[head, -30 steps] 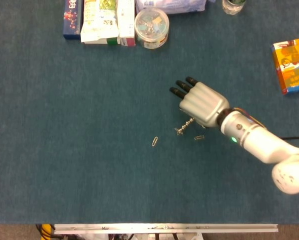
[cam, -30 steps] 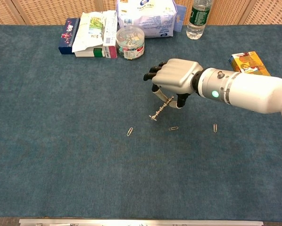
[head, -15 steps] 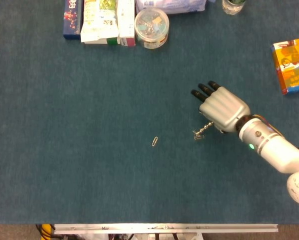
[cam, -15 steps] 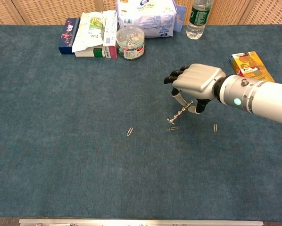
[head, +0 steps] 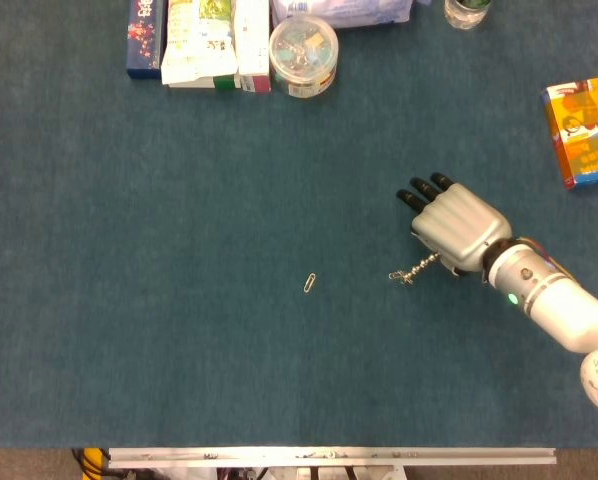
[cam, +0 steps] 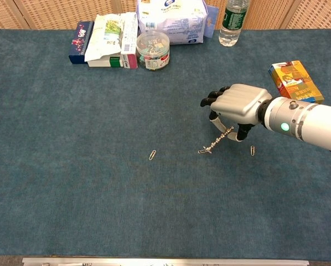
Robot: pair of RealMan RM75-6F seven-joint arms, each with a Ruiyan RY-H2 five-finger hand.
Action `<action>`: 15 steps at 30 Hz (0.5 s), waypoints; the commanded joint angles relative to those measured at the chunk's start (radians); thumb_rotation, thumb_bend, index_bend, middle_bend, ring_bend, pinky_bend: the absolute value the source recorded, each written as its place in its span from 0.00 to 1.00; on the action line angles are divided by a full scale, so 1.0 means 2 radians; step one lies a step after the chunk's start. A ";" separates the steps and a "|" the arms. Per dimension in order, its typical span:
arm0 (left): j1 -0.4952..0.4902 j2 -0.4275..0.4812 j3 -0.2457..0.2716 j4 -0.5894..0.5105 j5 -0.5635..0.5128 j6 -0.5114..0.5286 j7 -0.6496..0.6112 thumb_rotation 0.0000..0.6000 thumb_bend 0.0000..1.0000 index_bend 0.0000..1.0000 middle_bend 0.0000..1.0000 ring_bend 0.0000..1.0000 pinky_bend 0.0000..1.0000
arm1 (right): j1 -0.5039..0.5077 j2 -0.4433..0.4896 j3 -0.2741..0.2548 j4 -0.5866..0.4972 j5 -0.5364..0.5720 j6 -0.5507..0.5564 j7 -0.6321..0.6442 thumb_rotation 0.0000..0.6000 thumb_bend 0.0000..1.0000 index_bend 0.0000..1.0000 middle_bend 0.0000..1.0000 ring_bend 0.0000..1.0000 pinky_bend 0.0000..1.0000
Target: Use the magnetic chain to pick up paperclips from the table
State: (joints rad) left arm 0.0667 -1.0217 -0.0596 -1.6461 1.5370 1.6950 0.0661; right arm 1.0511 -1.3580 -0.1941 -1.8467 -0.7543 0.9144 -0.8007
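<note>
We see right hand (cam: 237,103) pinching beaded metal magnetic chain (cam: 218,139); wire paperclip (cam: 203,151) at its tip; no legible labels.

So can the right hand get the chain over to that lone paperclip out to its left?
Probably yes: the right hand holds the magnetic chain, and only bare cloth lies between its tip and the paperclip; nothing stands in the way.

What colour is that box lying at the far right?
Orange and yellow box, clearest in the chest view.

A staged test table (cam: 71,210) — blue felt, boxed goods (cam: 107,41) along its far edge, wicker screen (cam: 55,12) behind.
</note>
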 commanded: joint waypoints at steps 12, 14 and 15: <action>0.000 0.001 -0.001 0.000 -0.002 0.000 -0.003 1.00 0.33 0.63 0.26 0.01 0.00 | -0.006 -0.008 0.003 0.018 0.008 -0.013 0.003 1.00 0.35 0.59 0.10 0.00 0.11; 0.000 0.001 -0.001 0.000 -0.002 0.000 -0.003 1.00 0.33 0.63 0.26 0.01 0.00 | -0.006 -0.009 0.004 0.021 0.007 -0.015 0.005 1.00 0.35 0.59 0.10 0.00 0.11; 0.000 0.001 -0.001 0.000 -0.003 -0.001 -0.003 1.00 0.33 0.63 0.26 0.01 0.00 | -0.006 -0.009 0.004 0.022 0.006 -0.016 0.005 1.00 0.35 0.59 0.10 0.00 0.11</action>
State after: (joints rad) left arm 0.0667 -1.0202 -0.0613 -1.6459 1.5317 1.6933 0.0602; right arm 1.0386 -1.3763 -0.1858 -1.8033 -0.7410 0.8831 -0.7904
